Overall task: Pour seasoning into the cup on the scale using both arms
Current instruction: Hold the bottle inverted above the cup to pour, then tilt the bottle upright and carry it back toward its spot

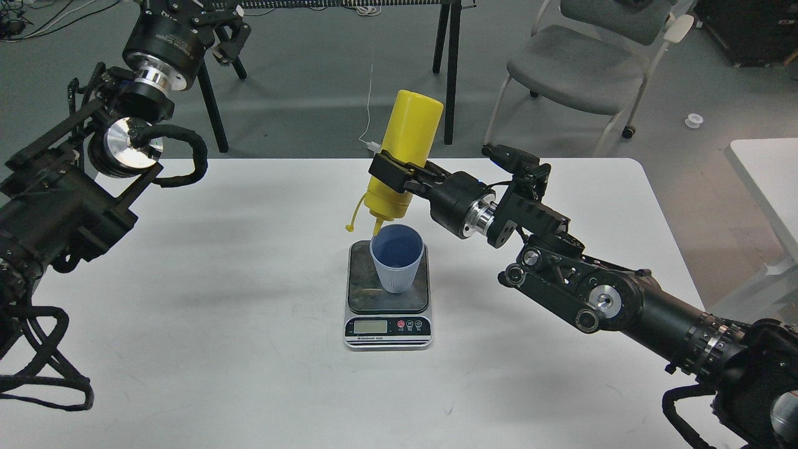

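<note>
The yellow seasoning bottle [402,156] hangs upside down, nozzle at the far rim of the light blue cup [396,258], its tethered cap dangling to the left. My right gripper [399,176] is shut on the bottle's middle, over the cup. The cup stands upright on the dark platform of the scale [387,324], in the middle of the white table [218,324]. My left gripper [227,37] is raised at the far left, beyond the table's back edge, away from the cup; its fingers look spread and empty.
A grey chair [576,68] and black table legs [450,68] stand behind the table. A second white table's corner [770,181] is at the right. My right arm spans the table's right half.
</note>
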{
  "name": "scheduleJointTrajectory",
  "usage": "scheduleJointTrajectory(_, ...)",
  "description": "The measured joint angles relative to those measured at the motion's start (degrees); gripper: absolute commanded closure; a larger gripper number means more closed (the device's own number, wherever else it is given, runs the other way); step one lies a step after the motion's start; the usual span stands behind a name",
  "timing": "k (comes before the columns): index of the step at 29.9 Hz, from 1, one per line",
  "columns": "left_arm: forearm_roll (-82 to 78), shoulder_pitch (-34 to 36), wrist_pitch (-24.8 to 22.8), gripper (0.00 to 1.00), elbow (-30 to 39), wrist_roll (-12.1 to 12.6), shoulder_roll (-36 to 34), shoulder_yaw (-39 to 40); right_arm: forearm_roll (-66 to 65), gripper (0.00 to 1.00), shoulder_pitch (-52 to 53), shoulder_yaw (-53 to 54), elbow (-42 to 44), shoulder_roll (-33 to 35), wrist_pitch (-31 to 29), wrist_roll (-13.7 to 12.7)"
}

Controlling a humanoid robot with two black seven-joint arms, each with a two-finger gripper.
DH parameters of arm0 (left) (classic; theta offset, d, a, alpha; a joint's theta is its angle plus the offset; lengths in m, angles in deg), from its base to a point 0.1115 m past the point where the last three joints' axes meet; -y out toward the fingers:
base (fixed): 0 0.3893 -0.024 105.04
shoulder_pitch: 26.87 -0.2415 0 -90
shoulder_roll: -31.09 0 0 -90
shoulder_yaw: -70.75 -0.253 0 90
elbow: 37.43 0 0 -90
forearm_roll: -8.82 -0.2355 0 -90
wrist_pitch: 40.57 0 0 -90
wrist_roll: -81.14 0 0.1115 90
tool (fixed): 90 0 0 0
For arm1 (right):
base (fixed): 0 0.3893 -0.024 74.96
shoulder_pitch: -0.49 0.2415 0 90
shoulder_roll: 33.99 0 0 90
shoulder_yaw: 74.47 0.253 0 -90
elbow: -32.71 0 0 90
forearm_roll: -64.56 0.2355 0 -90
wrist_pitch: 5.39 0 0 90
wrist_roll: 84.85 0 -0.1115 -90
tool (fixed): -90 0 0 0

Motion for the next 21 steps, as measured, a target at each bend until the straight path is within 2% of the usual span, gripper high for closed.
scheduleJointTrajectory(8, 0.0, 0.0, 0.1, 0.01, 0.0, 0.0, 0.0, 0.1, -6.6, 0.66, 3.2, -3.6, 1.8, 1.4, 0.0, 0.2)
scheduleJointTrajectory(21, 0.0, 0.0, 0.1, 0.01, 0.1, 0.0, 0.2, 1.1, -6.2, 0.65, 3.9, -4.5, 1.9, 1.5, 0.1, 0.3)
